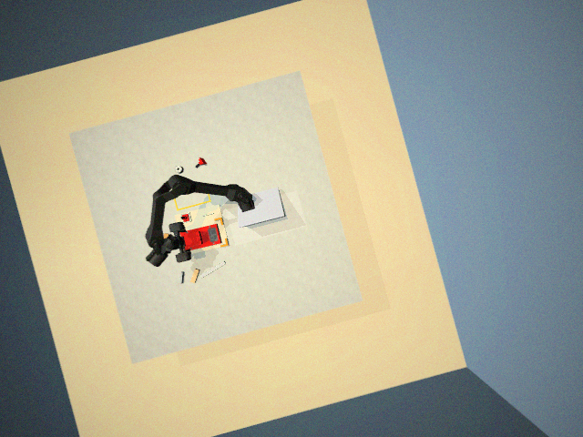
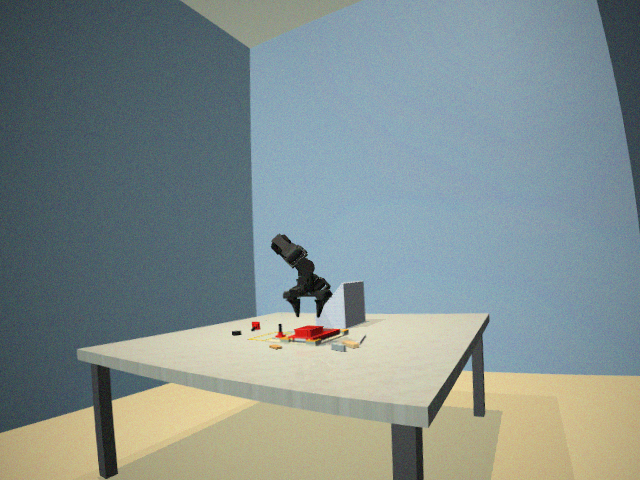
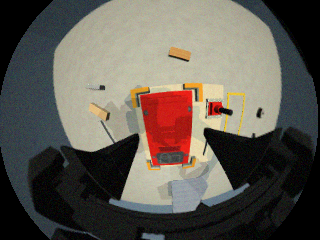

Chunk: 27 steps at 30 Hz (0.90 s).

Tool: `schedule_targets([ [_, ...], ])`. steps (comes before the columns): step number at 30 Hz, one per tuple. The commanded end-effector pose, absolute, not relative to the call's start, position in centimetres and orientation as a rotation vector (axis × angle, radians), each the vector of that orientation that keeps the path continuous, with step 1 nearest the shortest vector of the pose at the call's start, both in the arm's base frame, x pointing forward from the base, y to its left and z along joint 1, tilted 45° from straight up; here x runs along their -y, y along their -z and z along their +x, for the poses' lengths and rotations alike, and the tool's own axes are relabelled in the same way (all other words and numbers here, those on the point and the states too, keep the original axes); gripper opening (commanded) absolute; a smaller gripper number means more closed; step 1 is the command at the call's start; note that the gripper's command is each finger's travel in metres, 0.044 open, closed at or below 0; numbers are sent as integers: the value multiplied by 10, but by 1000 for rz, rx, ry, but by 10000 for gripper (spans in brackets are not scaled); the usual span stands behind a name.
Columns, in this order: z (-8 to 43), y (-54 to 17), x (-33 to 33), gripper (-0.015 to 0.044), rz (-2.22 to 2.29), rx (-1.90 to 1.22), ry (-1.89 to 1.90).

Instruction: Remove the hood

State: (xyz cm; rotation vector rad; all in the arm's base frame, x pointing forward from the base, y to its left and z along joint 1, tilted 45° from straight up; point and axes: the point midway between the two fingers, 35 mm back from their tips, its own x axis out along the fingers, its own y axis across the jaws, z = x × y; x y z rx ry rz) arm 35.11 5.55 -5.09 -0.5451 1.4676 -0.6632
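So the toy car point(image 1: 202, 235) point(image 2: 317, 336) point(image 3: 167, 127) sits on a board point(image 1: 211, 212) point(image 3: 216, 91) on the bench point(image 1: 263, 141) point(image 2: 258, 361) point(image 3: 135, 40), with the marked area point(image 1: 192, 206) point(image 3: 243, 112) just beside that board.

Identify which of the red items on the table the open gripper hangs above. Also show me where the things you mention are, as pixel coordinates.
The toy car point(image 1: 191, 239) point(image 2: 316, 333) point(image 3: 167, 120), the largest red item, lying between orange corner brackets point(image 3: 194, 91); the gripper point(image 2: 308, 315) point(image 3: 172, 134) hangs above it, fingers apart.

The arm arches over, bent; its open jaws point(image 1: 179, 242) point(image 2: 308, 315) point downward, holding nothing.

Bent widely from a pale block point(image 1: 268, 206) point(image 2: 354, 304) point(image 3: 187, 195) to a red toy car point(image 1: 192, 238) point(image 2: 309, 332) point(image 3: 167, 120) (near a yellow outline point(image 1: 193, 205) point(image 2: 256, 339) point(image 3: 236, 93))
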Motion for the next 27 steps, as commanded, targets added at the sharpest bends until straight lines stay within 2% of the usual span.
schedule_targets([
  [1,349,54,-52,440,-555,-1472,663],
  [27,349,72,-36,440,-555,-1472,665],
])
